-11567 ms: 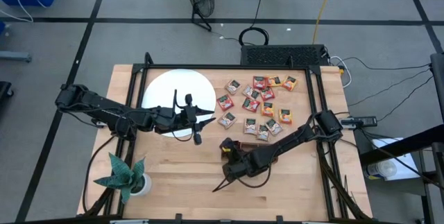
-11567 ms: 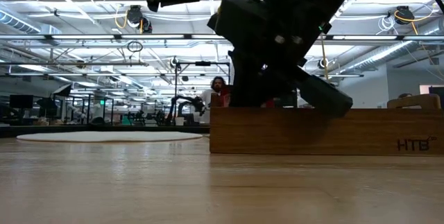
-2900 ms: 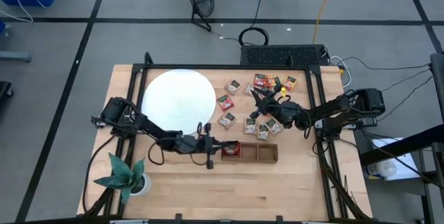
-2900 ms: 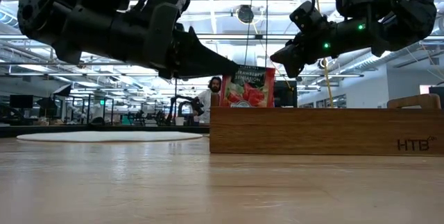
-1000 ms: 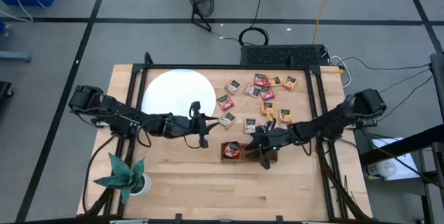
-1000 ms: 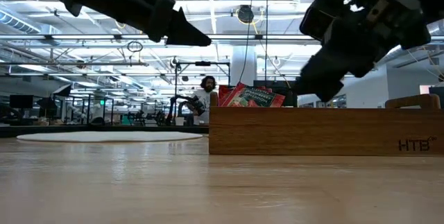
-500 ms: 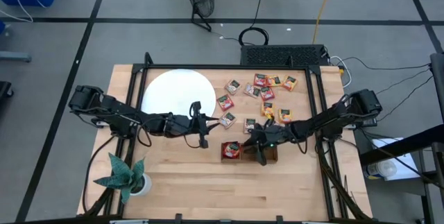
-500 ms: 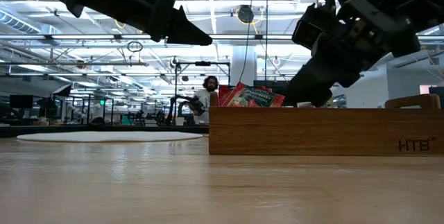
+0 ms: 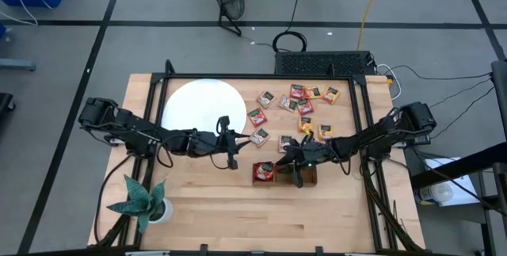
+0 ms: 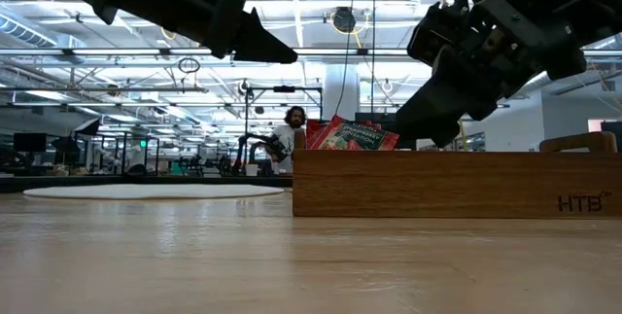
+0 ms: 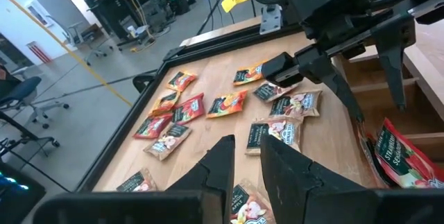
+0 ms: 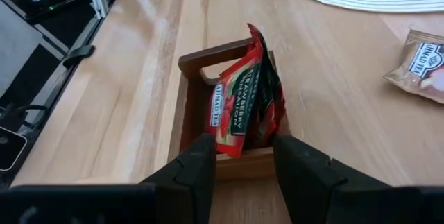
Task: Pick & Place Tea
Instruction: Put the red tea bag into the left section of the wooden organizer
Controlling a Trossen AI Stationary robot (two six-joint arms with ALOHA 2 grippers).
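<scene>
1. As I watch from above, my right gripper (image 9: 297, 167) hangs over the middle of the wooden tray (image 9: 310, 178), its fingers (image 12: 201, 161) parted with nothing between them.
2. In the right wrist view, red sachets (image 12: 239, 109) stand on edge in the tray's end compartment, the one nearest the white disc (image 9: 202, 107), leaning against each other.
3. In the low view those red sachets (image 10: 355, 135) poke above the tray's front wall (image 10: 457, 183), with the right gripper (image 10: 428, 124) just above and beside them.
4. My left gripper (image 9: 230, 149) waits above bare tabletop between the disc and the tray, its fingers (image 11: 225, 161) slightly apart and empty.
5. The loose tea (image 9: 299, 107) lies scattered flat on the table (image 9: 206, 216) beyond the tray, red, brown and orange-yellow wrappers together, some touching; the left wrist view shows the same spread (image 11: 208, 106).
6. A potted plant (image 9: 141, 198) sits at the table's near left corner.
7. A person (image 10: 289, 131) shows far off in the room behind.
</scene>
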